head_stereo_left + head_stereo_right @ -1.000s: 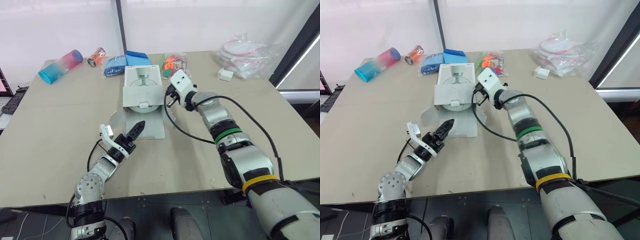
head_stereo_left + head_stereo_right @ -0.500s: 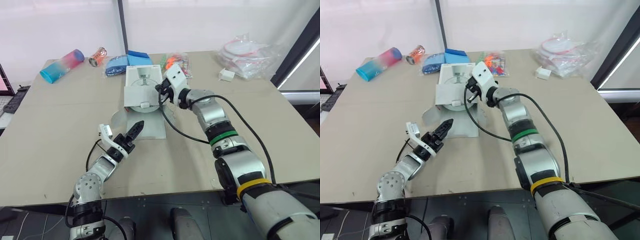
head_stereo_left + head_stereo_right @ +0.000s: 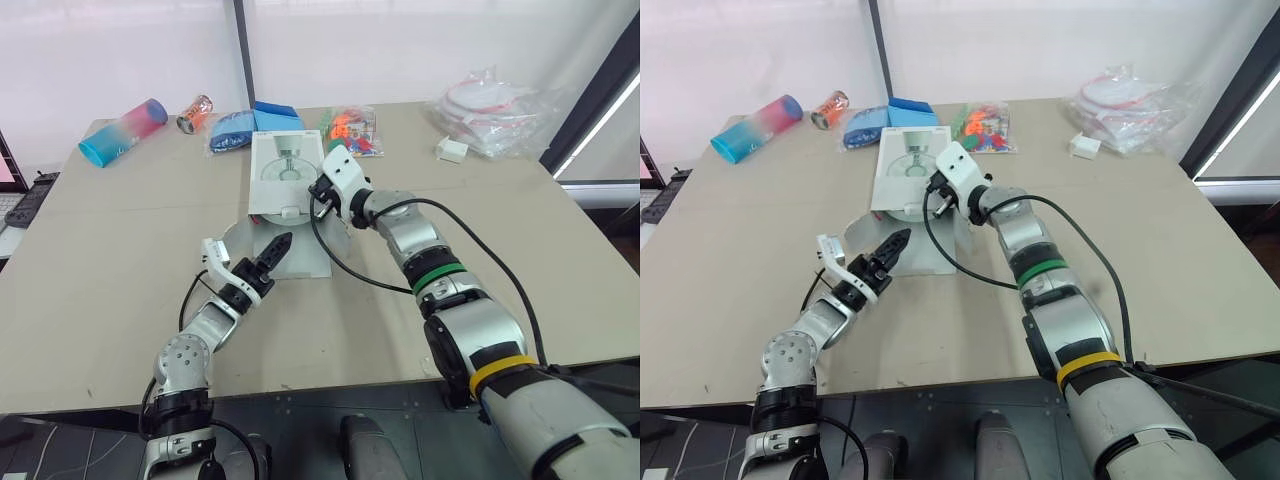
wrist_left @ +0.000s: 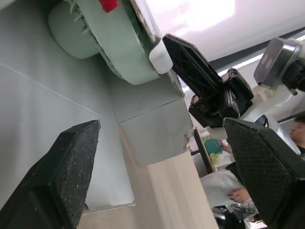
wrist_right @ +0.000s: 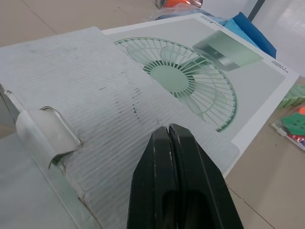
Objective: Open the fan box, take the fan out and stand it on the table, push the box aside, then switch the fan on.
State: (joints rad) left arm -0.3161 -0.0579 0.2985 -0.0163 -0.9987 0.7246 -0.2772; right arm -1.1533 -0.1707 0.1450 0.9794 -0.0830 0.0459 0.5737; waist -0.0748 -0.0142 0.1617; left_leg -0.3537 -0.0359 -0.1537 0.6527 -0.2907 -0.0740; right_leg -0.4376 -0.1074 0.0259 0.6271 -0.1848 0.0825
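Note:
The white fan box (image 3: pixel 285 160) lies flat in the middle of the table, a fan printed on its lid. Its front flap (image 3: pixel 297 256) is folded out onto the table. In the left wrist view the pale green fan (image 4: pixel 109 47) shows inside the open front end. My left gripper (image 3: pixel 276 246) is open, low over the folded-out flap and pointing at the opening. My right gripper (image 3: pixel 319 192) is shut with nothing in it. Its tips (image 5: pixel 167 131) rest over the lid near the front right corner, beside the lid's white tab (image 5: pixel 45 133).
Behind the box lie a blue pouch (image 3: pixel 236 129), a colourful packet (image 3: pixel 356 126), a small can (image 3: pixel 193 112) and a pink-and-blue bottle (image 3: pixel 122 130). A clear plastic bag (image 3: pixel 495 100) and a small white block (image 3: pixel 452 150) are at the far right. A laptop edge (image 3: pixel 8 178) shows at the far left.
My right gripper has swung left from beside the box's right edge to over the lid's front corner. My left gripper has edged forward toward the opening.

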